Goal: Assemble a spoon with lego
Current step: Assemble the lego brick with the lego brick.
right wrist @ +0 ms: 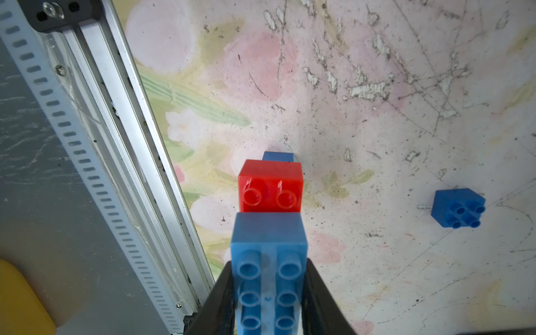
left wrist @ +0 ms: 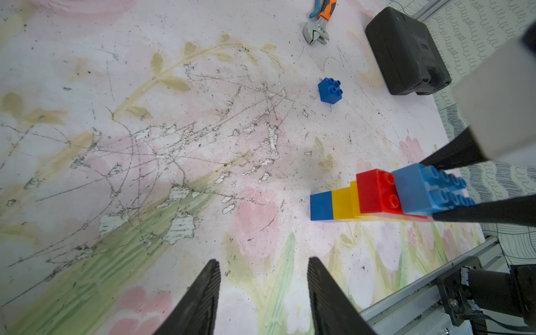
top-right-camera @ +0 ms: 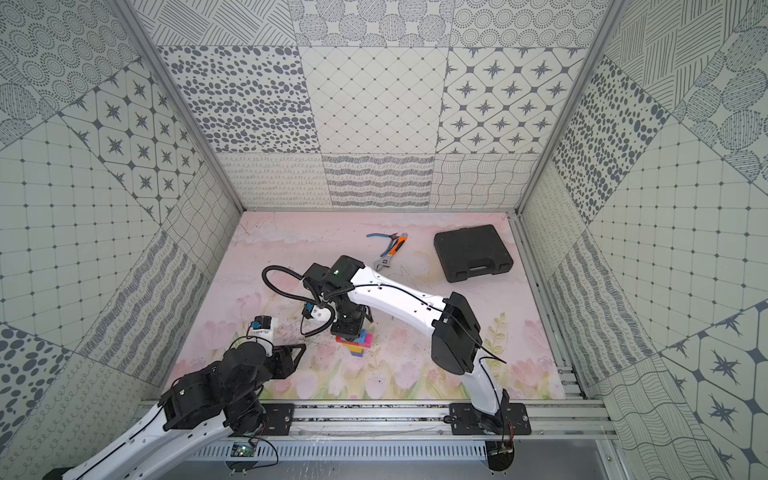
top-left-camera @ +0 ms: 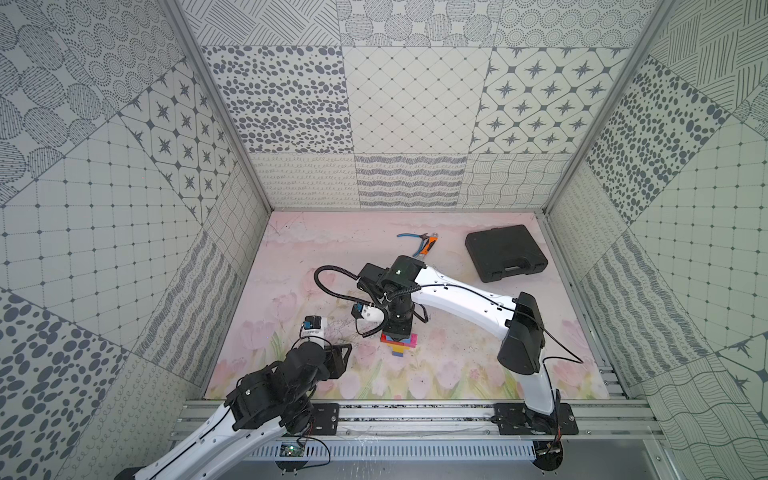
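My right gripper point(right wrist: 269, 278) is closed around the light blue brick point(right wrist: 269, 237) on the head of the spoon point(left wrist: 362, 197) below it, which seems mostly built, but one dark blue brick point(right wrist: 458, 207) lies loose well apart, and my left gripper point(left wrist: 262, 269) hangs open, empty.

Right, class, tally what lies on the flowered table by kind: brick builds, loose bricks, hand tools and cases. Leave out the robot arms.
Brick builds: 1, the spoon
Loose bricks: 1, the blue brick
Hand tools: 2, the pliers and the wrench
Cases: 1, the black case
Total: 5
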